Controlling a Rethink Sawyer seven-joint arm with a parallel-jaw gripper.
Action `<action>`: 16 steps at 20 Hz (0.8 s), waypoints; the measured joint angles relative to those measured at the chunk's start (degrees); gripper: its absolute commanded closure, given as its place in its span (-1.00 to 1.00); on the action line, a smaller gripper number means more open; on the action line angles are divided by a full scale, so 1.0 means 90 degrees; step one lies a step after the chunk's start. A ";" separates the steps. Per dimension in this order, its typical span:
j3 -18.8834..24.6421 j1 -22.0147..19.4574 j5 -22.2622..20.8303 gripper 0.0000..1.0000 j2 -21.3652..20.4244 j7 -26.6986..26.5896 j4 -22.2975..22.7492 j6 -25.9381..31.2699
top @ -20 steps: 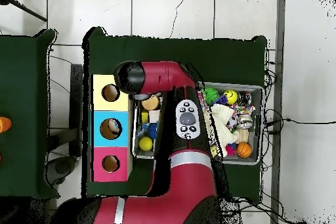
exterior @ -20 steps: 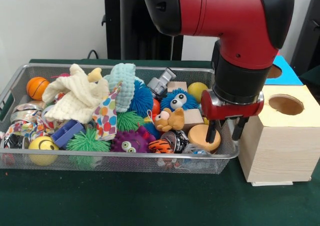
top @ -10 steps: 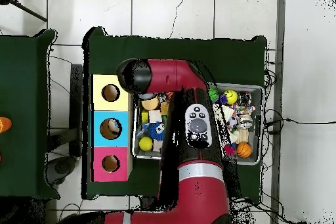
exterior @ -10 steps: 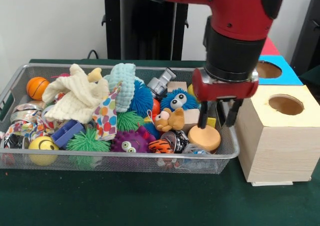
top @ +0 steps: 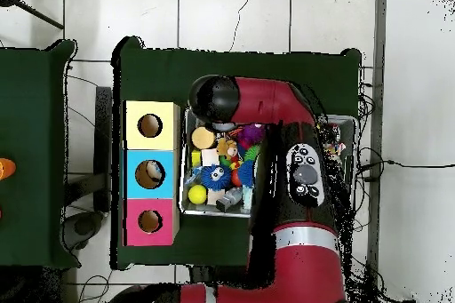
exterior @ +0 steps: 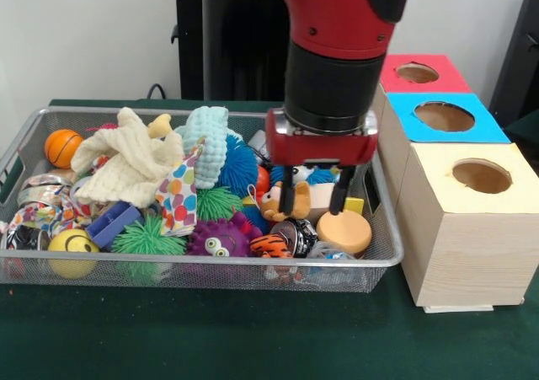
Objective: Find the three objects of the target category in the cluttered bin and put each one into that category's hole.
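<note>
The gripper (exterior: 318,196) hung with its fingers (exterior: 338,194) spread and empty, one in front of the small brown bear toy (exterior: 285,201) and the other to its right, apparently positioned to search that end of the wire bin (exterior: 383,247). Which category was sought could not be told. A tan wooden disc (exterior: 343,231) lay just beside. The bin's right wall stood near, leaving little side room; the yellow box (exterior: 468,228) with its hole (exterior: 481,176) stood just outside.

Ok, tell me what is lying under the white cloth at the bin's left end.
The white cloth drapes over a patterned fabric and a blue block at its lower edge, with an orange ball beside it. Whatever lies beneath its middle is covered.
</note>
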 measured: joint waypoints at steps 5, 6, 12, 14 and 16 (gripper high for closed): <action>-0.0007 0.0014 -0.0021 -1.00 0.0023 0.0000 0.0000 0.0000; -0.0006 0.0054 -0.0026 -1.00 0.0030 0.0000 0.0001 0.0000; -0.0006 0.0267 -0.0043 -1.00 0.0043 0.0000 0.0000 0.0000; -0.0006 0.0344 -0.0048 -1.00 0.0045 0.0000 0.0000 0.0000; -0.0003 0.0389 -0.0050 -1.00 0.0053 0.0000 0.0000 0.0000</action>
